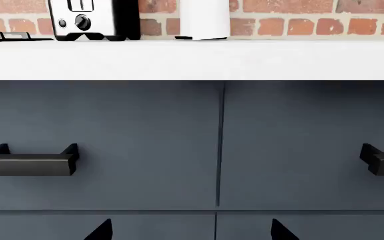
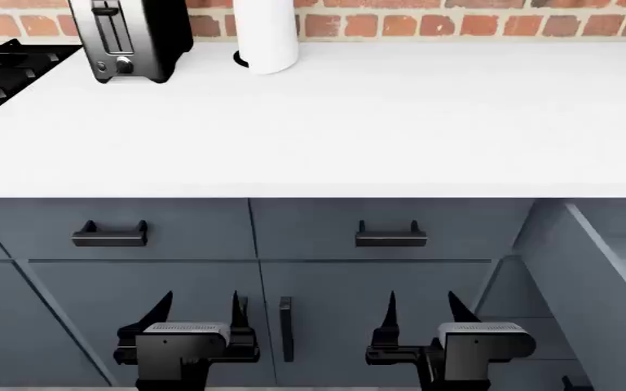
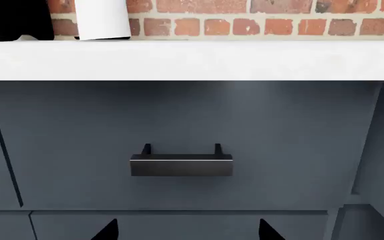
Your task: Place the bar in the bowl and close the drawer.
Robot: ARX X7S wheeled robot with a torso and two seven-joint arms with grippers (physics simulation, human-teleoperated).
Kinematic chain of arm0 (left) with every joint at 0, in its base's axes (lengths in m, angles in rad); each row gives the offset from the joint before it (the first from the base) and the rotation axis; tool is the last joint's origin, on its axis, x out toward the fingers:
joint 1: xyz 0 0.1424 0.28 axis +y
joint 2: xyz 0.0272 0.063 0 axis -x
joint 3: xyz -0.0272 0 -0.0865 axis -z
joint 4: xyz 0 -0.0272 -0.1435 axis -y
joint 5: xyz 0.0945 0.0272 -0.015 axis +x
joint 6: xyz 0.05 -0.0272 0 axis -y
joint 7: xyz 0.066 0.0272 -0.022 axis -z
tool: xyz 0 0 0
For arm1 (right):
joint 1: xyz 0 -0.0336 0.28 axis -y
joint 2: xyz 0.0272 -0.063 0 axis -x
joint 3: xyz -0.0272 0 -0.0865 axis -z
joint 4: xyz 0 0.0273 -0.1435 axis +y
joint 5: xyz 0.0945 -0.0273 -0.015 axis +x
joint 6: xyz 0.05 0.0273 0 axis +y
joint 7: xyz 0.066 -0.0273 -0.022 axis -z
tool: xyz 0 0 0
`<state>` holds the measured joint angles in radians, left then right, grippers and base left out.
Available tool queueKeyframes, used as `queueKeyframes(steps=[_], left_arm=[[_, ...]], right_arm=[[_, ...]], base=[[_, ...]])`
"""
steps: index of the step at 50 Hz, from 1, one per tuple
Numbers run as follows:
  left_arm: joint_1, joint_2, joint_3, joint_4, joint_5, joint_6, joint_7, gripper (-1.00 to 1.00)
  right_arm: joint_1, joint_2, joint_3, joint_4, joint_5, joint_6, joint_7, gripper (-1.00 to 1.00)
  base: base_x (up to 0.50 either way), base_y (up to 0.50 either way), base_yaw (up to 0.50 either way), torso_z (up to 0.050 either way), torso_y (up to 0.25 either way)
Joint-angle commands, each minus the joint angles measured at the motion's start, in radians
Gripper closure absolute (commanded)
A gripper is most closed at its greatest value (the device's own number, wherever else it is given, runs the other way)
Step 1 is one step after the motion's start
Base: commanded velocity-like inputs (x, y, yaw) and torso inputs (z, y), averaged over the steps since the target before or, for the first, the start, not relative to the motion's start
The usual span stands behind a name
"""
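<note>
Closed drawer front (image 3: 178, 125), black handle (image 3: 181, 164), under white countertop (image 3: 192, 60).

Slate blue-grey drawer (image 2: 606, 269), white counter (image 2: 346, 122), red brick wall (image 2: 455, 20), black handles (image 2: 390, 237).

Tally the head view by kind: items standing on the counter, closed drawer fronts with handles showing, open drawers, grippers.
2 counter items: toaster, white roll
2 closed drawer fronts
1 open drawer
2 grippers: left gripper, right gripper, fingers apart on both
Total: 7
</note>
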<state>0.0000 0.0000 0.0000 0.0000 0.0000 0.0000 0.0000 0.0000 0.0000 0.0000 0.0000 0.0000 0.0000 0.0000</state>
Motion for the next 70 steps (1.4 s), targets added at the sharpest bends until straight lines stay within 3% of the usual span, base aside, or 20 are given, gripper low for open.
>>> queueKeyframes(steps=[1,16,27,35,39,70], left_arm=[[-0.001,-0.016,0.019,-0.001,-0.015,-0.001,-0.018,-1.0],[0.011,-0.053,0.052,0.052,-0.056,-0.027,-0.071,-1.0],[0.018,-0.091,0.039,0.442,-0.101,-0.35,-0.126,-1.0],[-0.02,-0.138,0.015,0.75,-0.18,-0.704,-0.138,-1.0],[-0.04,-0.141,-0.016,0.823,-0.215,-0.78,-0.146,-1.0],[-0.033,-0.162,-0.019,0.871,-0.252,-0.791,-0.175,-1.0]], right_arm=[[0.0,0.015,-0.02,-0.001,0.016,0.0,0.02,-1.0],[-0.021,0.055,-0.053,-0.079,0.065,0.033,0.074,-1.0],[-0.041,0.103,-0.023,-0.43,0.145,0.322,0.113,-1.0],[-0.05,0.156,-0.03,-0.742,0.16,0.603,0.151,-1.0],[-0.042,0.167,-0.024,-0.825,0.174,0.691,0.165,-1.0],[-0.048,0.194,0.043,-0.93,0.241,0.753,0.189,-1.0]], base=[[0.0,0.0,0.0,0.0,0.0],[0.0,0.0,0.0,0.025,0.0],[0.0,0.0,0.0,0.05,0.0],[0.0,0.0,0.0,0.05,0.0],[0.0,0.0,0.0,0.05,0.0],[-0.02,-0.45,0.0,0.003,0.0]])
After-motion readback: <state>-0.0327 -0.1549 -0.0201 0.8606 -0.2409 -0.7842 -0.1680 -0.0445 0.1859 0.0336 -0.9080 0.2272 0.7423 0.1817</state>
